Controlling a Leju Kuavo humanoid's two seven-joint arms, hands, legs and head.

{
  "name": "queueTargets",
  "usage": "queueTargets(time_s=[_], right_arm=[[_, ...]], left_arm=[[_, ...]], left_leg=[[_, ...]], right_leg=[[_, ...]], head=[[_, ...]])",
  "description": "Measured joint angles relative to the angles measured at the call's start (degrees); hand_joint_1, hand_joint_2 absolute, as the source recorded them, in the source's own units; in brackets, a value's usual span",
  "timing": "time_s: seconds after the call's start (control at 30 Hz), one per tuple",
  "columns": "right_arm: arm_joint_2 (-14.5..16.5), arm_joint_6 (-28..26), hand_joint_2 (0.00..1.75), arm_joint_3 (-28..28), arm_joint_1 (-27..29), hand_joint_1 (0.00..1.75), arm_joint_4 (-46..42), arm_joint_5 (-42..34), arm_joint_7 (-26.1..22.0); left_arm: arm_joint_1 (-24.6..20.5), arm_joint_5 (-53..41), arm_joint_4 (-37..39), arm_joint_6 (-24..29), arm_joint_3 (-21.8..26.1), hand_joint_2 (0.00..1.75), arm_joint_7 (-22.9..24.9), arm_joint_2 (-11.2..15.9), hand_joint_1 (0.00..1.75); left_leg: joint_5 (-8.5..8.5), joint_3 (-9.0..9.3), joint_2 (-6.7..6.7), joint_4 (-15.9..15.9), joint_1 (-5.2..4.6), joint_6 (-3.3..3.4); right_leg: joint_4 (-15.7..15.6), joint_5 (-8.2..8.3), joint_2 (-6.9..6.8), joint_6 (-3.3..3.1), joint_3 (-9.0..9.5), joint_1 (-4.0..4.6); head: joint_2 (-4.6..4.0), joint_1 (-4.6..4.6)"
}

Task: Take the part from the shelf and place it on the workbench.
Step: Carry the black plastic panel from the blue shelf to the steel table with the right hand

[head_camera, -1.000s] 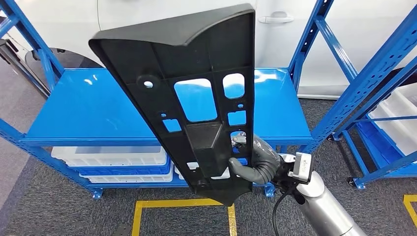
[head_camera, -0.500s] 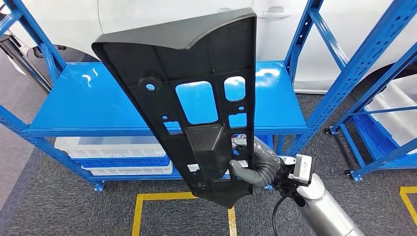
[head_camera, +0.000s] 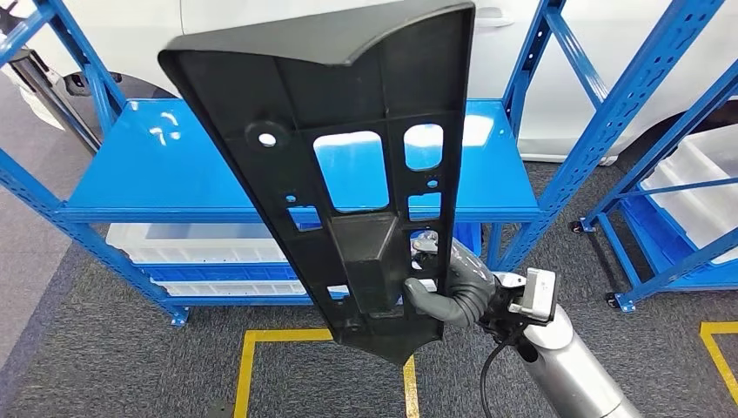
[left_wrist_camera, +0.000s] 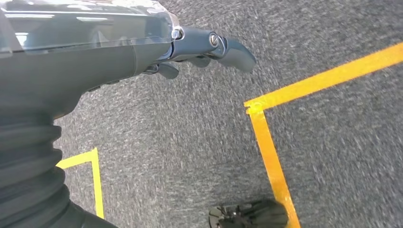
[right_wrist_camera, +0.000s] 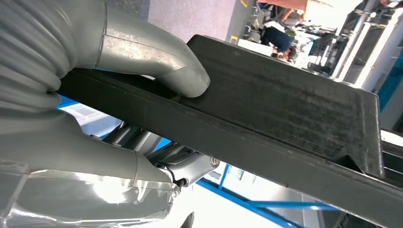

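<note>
Head view, right hand [head_camera: 452,292] gripping black part [head_camera: 348,165] upright before blue shelf [head_camera: 157,174]; left hand [left_wrist_camera: 199,50] empty, fingers loosely apart

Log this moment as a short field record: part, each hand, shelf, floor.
part: large black plastic panel with cut-outs, held upright in front of the shelf
right hand: grips the panel's right edge, thumb pressed on its face
left hand: hangs over the floor, holds nothing
shelf: blue rack, white bins below
floor: grey carpet, yellow tape lines
</note>
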Motion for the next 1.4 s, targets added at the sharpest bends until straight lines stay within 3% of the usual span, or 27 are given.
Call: queueTargets(time_s=[0.07, 0.17, 0.2, 0.23, 0.27, 0.33, 0.4, 0.5, 0.53, 0.6, 0.67, 0.7, 0.73, 0.77, 0.87, 0.9, 1.03, 1.1, 1.17, 1.2, 1.23, 1.27, 1.37, 1.4], right_arm=[[0.00, 0.04, 1.75, -0.16, -0.34, 1.69, 0.15, -0.21, 0.14], [0.21, 0.14, 1.75, -0.20, -0.75, 1.69, 0.43, -0.29, 0.45], [0.33, 0.16, 1.75, -0.19, -0.79, 1.69, 0.55, -0.29, 0.61], [0.45, 0.17, 1.75, -0.17, -0.83, 1.69, 0.67, -0.29, 0.80], [0.59, 0.15, 1.75, -0.16, -0.94, 1.69, 0.76, -0.29, 0.97], [0.84, 0.05, 1.75, -0.16, -1.37, 1.69, 0.84, -0.29, 1.21], [1.02, -0.09, 1.75, -0.17, -1.82, 1.69, 0.83, -0.32, 1.25], [1.14, -0.18, 1.75, -0.17, -1.93, 1.69, 0.82, -0.35, 1.26], [1.16, -0.18, 1.75, -0.17, -1.92, 1.69, 0.82, -0.35, 1.27], [1.31, -0.20, 1.75, -0.16, -1.87, 1.69, 0.82, -0.34, 1.27], [1.49, -0.21, 1.75, -0.14, -1.70, 1.69, 0.82, -0.34, 1.27], [1.54, -0.20, 1.75, -0.12, -1.57, 1.69, 0.84, -0.33, 1.27], [1.56, -0.20, 1.75, -0.10, -1.47, 1.69, 0.85, -0.33, 1.27], [1.57, -0.20, 1.75, -0.08, -1.41, 1.69, 0.86, -0.33, 1.27], [1.58, -0.20, 1.75, -0.07, -1.40, 1.69, 0.85, -0.33, 1.27], [1.59, -0.20, 1.75, -0.07, -1.42, 1.69, 0.84, -0.33, 1.27], [1.63, -0.20, 1.75, -0.05, -1.43, 1.69, 0.84, -0.31, 1.27], [1.63, -0.19, 1.75, -0.07, -1.53, 1.69, 0.86, -0.32, 1.27], [1.66, -0.12, 1.75, -0.05, -1.60, 1.69, 0.96, -0.33, 1.27], [1.67, -0.08, 1.75, -0.04, -1.60, 1.69, 1.07, -0.33, 1.27], [1.67, -0.03, 1.75, -0.03, -1.60, 1.69, 1.20, -0.33, 1.27], [1.67, 0.01, 1.75, -0.02, -1.63, 1.69, 1.32, -0.33, 1.27], [1.67, 0.01, 1.75, -0.03, -2.03, 1.69, 1.46, -0.33, 1.30], [1.68, -0.01, 1.75, -0.03, -2.20, 1.69, 1.44, -0.33, 1.31]], left_arm=[[-0.07, 0.05, 0.00, 0.00, 0.02, 1.75, 0.06, -0.02, 0.00], [-0.05, 0.30, 0.01, 0.01, 0.03, 1.75, 0.08, -0.07, 0.00], [0.01, 0.41, 0.01, 0.03, 0.04, 1.75, 0.07, -0.08, 0.00], [0.06, 0.52, 0.01, 0.05, 0.07, 1.75, 0.04, -0.07, 0.00], [0.10, 0.58, 0.01, 0.08, 0.09, 1.75, 0.00, -0.07, 0.00], [0.12, 0.60, 0.01, 0.08, 0.12, 1.75, -0.13, -0.14, 0.00], [0.06, 0.52, 0.01, 0.06, 0.12, 1.75, -0.22, -0.23, 0.00], [0.00, 0.26, 0.02, -0.02, 0.12, 1.75, -0.23, -0.32, 0.00], [0.01, 0.16, 0.02, -0.04, 0.12, 1.75, -0.21, -0.33, 0.00], [0.02, 0.08, 0.02, -0.07, 0.12, 1.75, -0.15, -0.33, 0.00], [0.04, 0.06, 0.01, -0.08, 0.12, 1.75, -0.10, -0.33, 0.00], [0.06, 0.06, 0.01, -0.09, 0.12, 1.75, -0.10, -0.33, 0.00], [0.08, 0.07, 0.01, -0.09, 0.12, 1.75, -0.09, -0.33, 0.00], [0.09, 0.08, 0.01, -0.09, 0.12, 1.75, -0.09, -0.33, 0.00], [-0.02, 0.12, 0.00, -0.09, 0.12, 1.75, -0.10, -0.33, 0.00], [-0.04, 0.12, 0.00, -0.09, 0.12, 1.75, -0.10, -0.33, 0.00], [0.09, 0.17, 0.01, -0.09, 0.14, 1.75, -0.09, -0.33, 0.00], [-0.07, 0.30, 0.00, -0.09, 0.15, 1.75, -0.13, -0.34, 0.00], [-0.15, 0.44, 0.00, -0.09, 0.16, 1.75, -0.16, -0.36, 0.00], [-0.13, 0.48, 0.00, -0.08, 0.16, 1.75, -0.16, -0.37, 0.00], [-0.11, 0.50, 0.00, -0.07, 0.16, 1.75, -0.16, -0.36, 0.00], [-0.10, 0.51, 0.00, -0.06, 0.17, 1.75, -0.17, -0.36, 0.00], [-0.12, 0.45, 0.00, -0.05, 0.18, 1.75, -0.17, -0.38, 0.00], [-0.15, 0.37, 0.00, -0.07, 0.18, 1.75, -0.16, -0.39, 0.00]], left_leg=[[0.96, -0.70, 0.12, -0.31, 0.27, 0.75], [2.21, -2.41, 0.23, -0.30, 0.17, 1.21], [2.57, -2.99, 0.23, -0.22, 0.11, 1.23], [2.90, -3.51, 0.22, -0.11, 0.05, 1.21], [3.17, -3.93, 0.19, 0.02, -0.01, 1.17], [3.60, -4.52, 0.13, 0.30, -0.24, 0.94], [4.00, -4.90, 0.16, 0.49, -0.39, 0.46], [4.49, -5.26, 0.23, 0.54, -0.25, -0.50], [3.89, -5.60, 0.21, 1.13, -0.23, -0.78], [0.35, -7.43, 0.16, 5.64, -0.09, -1.32], [-4.15, -10.07, 0.15, 13.35, 0.09, -1.81], [-5.30, -10.78, 0.16, 16.05, 0.18, -1.98], [-5.37, -10.47, 0.16, 16.69, 0.25, -2.08], [-4.40, -8.98, 0.17, 14.90, 0.31, -2.10], [-0.66, -1.95, 0.14, 3.43, 0.31, -1.59], [-0.21, -0.89, 0.11, 1.34, 0.23, -1.28], [0.87, -1.30, 0.18, 0.46, 0.19, 0.26], [1.74, -1.95, 0.30, 0.10, 0.32, 1.01], [2.42, -2.96, 0.33, 0.18, 0.22, 1.24], [2.72, -3.48, 0.33, 0.28, 0.19, 1.25], [2.99, -3.98, 0.32, 0.42, 0.16, 1.23], [3.22, -4.42, 0.28, 0.59, 0.15, 1.18], [3.77, -5.15, 0.21, 0.96, 0.03, 0.70], [4.00, -5.29, 0.23, 1.00, -0.03, 0.40]], right_leg=[[2.71, -2.34, 0.08, 0.49, -1.35, -0.06], [13.68, -9.16, 0.10, 0.84, -5.35, -0.26], [15.97, -10.13, 0.10, 0.86, -5.79, -0.27], [16.05, -10.01, 0.10, 0.78, -5.09, -0.27], [13.71, -8.93, 0.10, 0.58, -3.16, -0.25], [5.42, -6.33, 0.08, -0.17, 2.32, -0.01], [0.21, -5.22, 0.01, -0.77, 5.22, 0.37], [-0.64, -4.49, -0.07, -1.42, 5.04, 0.48], [-0.88, -4.06, -0.15, -1.73, 4.88, 0.34], [-1.25, -3.20, -0.33, -2.24, 4.30, 0.05], [-1.12, -2.60, -0.35, -2.45, 3.38, 0.08], [-1.00, -2.35, -0.35, -2.40, 2.93, 0.09], [-0.84, -2.14, -0.35, -2.31, 2.52, 0.09], [-0.67, -1.98, -0.34, -2.20, 2.17, 0.07], [0.00, -1.63, -0.32, -1.64, 1.44, 0.20], [0.17, -1.47, -0.32, -1.35, 1.22, 0.28], [0.74, -1.42, -0.26, 0.01, 0.45, 0.20], [4.69, -4.56, -0.14, 0.50, -1.26, 0.04], [12.33, -9.03, -0.07, 0.86, -4.20, -0.04], [15.48, -10.37, -0.07, 0.98, -5.23, -0.07], [16.79, -10.68, -0.07, 1.02, -5.32, -0.10], [15.64, -9.91, -0.07, 0.94, -4.17, -0.12], [3.78, -5.89, -0.09, 0.15, 3.12, 0.08], [1.20, -5.26, -0.07, -0.14, 4.48, 0.25]], head=[[0.01, 0.01], [0.00, 0.01], [-0.01, 0.01], [-0.01, 0.01], [0.00, 0.02], [0.00, 0.02], [0.00, 0.01], [0.00, 0.00], [0.00, 0.00], [0.00, 0.00], [0.00, 0.00], [-0.01, 0.00], [-0.01, 0.00], [-0.01, 0.00], [-0.01, 0.01], [0.00, 0.01], [0.00, 0.01], [0.01, 0.01], [0.02, 0.01], [0.01, 0.01], [0.01, 0.00], [0.01, 0.00], [0.00, 0.00], [-0.01, 0.00]])
